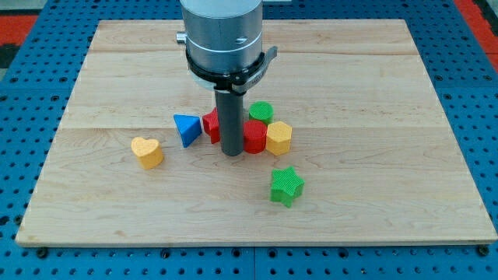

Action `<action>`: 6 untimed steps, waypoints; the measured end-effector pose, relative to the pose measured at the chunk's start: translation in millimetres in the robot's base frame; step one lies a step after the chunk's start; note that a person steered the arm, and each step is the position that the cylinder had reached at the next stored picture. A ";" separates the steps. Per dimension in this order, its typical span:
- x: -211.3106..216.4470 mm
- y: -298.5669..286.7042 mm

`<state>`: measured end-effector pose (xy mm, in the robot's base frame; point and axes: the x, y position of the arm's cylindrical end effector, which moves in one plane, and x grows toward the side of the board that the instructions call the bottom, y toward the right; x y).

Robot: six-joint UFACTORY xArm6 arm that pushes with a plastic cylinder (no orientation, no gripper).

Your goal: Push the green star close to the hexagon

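Observation:
The green star (286,185) lies on the wooden board, below and slightly right of the cluster at the middle. The yellow hexagon (278,138) sits above it, a short gap away. My tip (232,152) rests on the board left of the hexagon, right in front of a red block (254,136) and beside another red block (210,125). The tip is up and to the left of the green star, not touching it.
A green round block (261,112) sits behind the hexagon. A blue triangle (186,128) lies left of the red blocks. A yellow heart (147,152) lies further left. The board's bottom edge (257,241) runs below the star.

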<state>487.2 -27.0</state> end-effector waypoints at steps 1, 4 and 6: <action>9.5 2.1; 83.6 12.7; 98.1 61.7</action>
